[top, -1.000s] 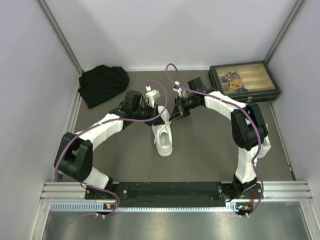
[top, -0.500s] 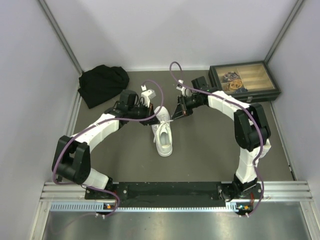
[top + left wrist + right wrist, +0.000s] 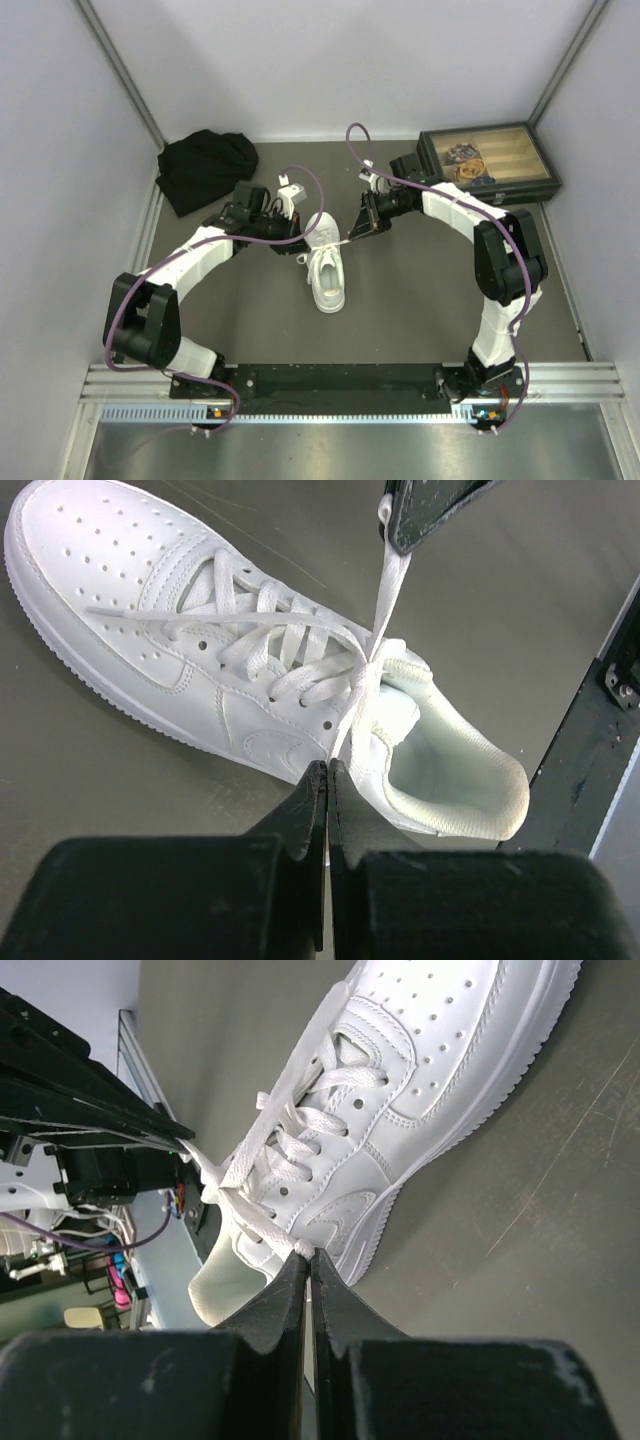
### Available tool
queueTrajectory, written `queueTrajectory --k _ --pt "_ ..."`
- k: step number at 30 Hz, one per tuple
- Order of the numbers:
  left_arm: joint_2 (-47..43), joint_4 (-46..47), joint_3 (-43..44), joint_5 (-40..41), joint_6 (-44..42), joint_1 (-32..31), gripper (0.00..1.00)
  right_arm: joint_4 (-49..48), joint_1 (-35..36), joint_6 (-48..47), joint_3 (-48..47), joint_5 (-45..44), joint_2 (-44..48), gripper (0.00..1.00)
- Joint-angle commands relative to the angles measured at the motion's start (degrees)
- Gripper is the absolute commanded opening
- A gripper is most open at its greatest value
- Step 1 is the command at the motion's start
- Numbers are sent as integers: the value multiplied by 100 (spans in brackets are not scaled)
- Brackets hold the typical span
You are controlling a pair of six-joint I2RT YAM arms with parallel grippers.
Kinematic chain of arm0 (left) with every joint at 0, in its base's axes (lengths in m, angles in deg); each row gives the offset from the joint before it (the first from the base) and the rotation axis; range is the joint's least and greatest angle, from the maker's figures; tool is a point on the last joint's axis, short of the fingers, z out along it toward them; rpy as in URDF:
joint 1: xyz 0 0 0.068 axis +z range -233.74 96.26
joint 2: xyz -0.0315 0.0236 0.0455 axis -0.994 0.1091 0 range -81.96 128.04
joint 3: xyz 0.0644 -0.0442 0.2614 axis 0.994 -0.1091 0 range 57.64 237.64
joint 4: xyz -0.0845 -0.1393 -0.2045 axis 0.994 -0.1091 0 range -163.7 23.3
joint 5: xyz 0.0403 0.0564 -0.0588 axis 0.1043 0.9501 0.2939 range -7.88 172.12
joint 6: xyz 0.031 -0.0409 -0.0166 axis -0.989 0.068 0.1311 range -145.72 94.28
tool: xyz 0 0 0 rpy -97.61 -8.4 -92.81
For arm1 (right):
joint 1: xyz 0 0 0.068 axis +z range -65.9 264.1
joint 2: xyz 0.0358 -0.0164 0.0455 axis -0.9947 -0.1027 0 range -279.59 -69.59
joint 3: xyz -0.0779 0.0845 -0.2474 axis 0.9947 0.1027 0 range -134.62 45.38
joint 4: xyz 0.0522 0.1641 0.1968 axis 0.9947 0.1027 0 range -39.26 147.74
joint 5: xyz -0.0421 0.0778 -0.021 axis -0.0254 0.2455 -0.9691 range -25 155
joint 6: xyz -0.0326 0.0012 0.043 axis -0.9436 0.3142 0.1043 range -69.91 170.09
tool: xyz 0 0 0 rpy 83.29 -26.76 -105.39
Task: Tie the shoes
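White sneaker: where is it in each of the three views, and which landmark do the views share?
Top external: white sneaker near the picture's centre.
Left wrist: upper left to right of centre, toe upper left.
Right wrist: upper middle to upper right, toe upper right.
Shared landmark: the lace knot, taut ends leaving both ways; tiny from above.
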Motion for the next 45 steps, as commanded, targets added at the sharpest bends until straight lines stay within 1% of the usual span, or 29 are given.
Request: queueTrajectory --k 1,5,16,27,34,45 --pt "-293 -367 121 -154 -529 92 0 -10 -213 -192 1 -97 383 0" --pt "-310 -577 95 -233 -784 162 0 8 -275 -262 45 -220 409 0" --pt "-240 -833 -28 -154 -1135 267 0 60 -363 -359 36 -483 418 0" --pt "-170 -745 -55 -242 -1171 276 0 -80 -389 -288 133 -536 488 0" --pt "-152 -850 -72 -242 -1294 276 0 -221 -398 -183 220 -808 611 0" --pt "-117 -921 -116 -207 -1426 285 0 -124 -398 -438 220 -1028 620 0"
